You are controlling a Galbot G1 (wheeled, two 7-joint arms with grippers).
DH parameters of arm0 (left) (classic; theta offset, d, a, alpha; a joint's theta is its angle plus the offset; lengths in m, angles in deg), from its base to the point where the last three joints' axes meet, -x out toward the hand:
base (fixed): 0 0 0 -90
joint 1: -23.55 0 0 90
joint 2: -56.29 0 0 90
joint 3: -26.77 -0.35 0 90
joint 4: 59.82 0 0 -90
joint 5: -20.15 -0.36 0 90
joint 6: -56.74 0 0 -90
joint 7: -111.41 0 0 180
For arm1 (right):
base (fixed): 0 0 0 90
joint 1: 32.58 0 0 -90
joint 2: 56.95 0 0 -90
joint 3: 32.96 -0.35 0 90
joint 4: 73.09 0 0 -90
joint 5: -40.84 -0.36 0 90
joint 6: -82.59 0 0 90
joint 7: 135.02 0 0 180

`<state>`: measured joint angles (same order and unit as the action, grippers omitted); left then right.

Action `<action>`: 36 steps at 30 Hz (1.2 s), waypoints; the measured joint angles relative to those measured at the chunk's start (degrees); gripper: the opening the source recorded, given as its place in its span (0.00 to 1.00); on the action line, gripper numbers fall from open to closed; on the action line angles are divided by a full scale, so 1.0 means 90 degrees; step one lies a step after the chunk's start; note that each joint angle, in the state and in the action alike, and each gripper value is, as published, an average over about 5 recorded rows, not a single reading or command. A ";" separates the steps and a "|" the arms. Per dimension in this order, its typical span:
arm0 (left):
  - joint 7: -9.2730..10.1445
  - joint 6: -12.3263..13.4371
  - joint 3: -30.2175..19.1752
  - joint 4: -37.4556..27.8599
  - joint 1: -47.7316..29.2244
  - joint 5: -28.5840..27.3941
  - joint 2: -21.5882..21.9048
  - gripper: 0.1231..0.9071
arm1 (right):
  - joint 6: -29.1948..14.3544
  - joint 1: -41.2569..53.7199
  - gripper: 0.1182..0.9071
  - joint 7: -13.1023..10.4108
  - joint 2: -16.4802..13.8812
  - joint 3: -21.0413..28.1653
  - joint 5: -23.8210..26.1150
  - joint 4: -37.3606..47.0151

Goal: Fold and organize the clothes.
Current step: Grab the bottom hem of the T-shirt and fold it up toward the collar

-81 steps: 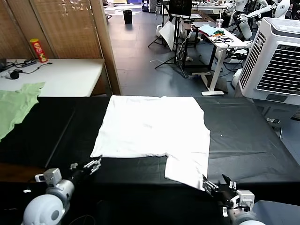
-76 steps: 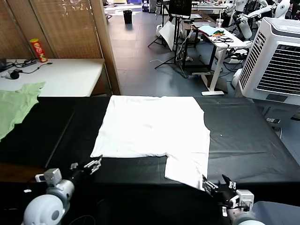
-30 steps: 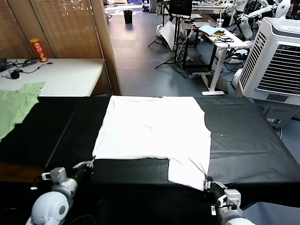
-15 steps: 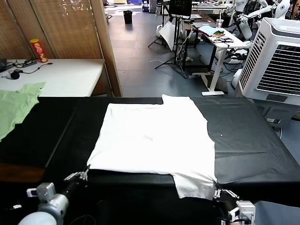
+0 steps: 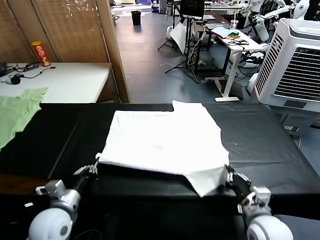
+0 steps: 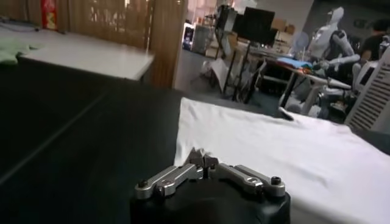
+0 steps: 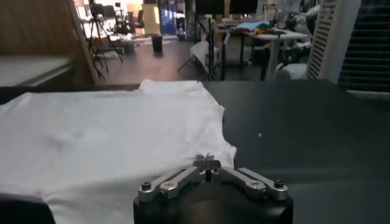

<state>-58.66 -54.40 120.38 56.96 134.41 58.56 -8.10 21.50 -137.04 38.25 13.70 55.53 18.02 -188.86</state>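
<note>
We see the white short-sleeved cotton T-shirt [image 5: 165,142] spread on the black cloth-covered worktop [image 5: 265,145], roughly mid-width, its far hem near the far edge and its near edge lifted off the surface toward the near edge.

The left gripper [image 5: 93,169] sits at the near-left corner of the T-shirt. In the left wrist view its fingertips [image 6: 196,158] are pressed together on a small pinch of the white fabric [image 6: 274,152].

The right gripper [image 5: 229,174] sits at the near-right corner of the T-shirt. In the right wrist view its fingertips [image 7: 208,161] are closed tight on the fabric edge [image 7: 109,146].

A pale green garment [image 5: 17,112] lies at the far-left corner of the worktop. A white side table [image 5: 65,80] stands beyond it, carrying a red and yellow cylindrical can [image 5: 41,53].
</note>
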 joint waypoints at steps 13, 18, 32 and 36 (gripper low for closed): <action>-0.0017 0.0107 -0.0363 -0.1069 -0.1020 -0.0549 -0.0025 0.00 | -0.0113 0.1654 0.00 0.0171 0.0023 0.0644 0.0234 0.1807; -0.0023 0.0122 -0.0431 -0.1384 -0.1255 -0.0669 -0.0037 0.00 | -0.0088 0.1925 0.03 0.0295 0.0099 0.0745 0.0229 0.2163; -0.0096 0.0083 -0.0386 -0.1457 -0.1307 -0.0777 -0.0060 0.55 | 0.0203 0.0798 0.82 0.0734 -0.0440 0.0272 -0.0078 0.0963; -0.0164 0.0083 -0.0337 -0.1320 -0.1091 -0.0829 -0.0041 0.79 | 0.0093 0.0259 0.86 0.0814 -0.0506 0.0119 0.0031 0.0627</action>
<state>-60.13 -53.66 117.35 45.08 124.59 51.10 -8.47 22.34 -134.71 45.58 9.15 56.60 18.30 -183.21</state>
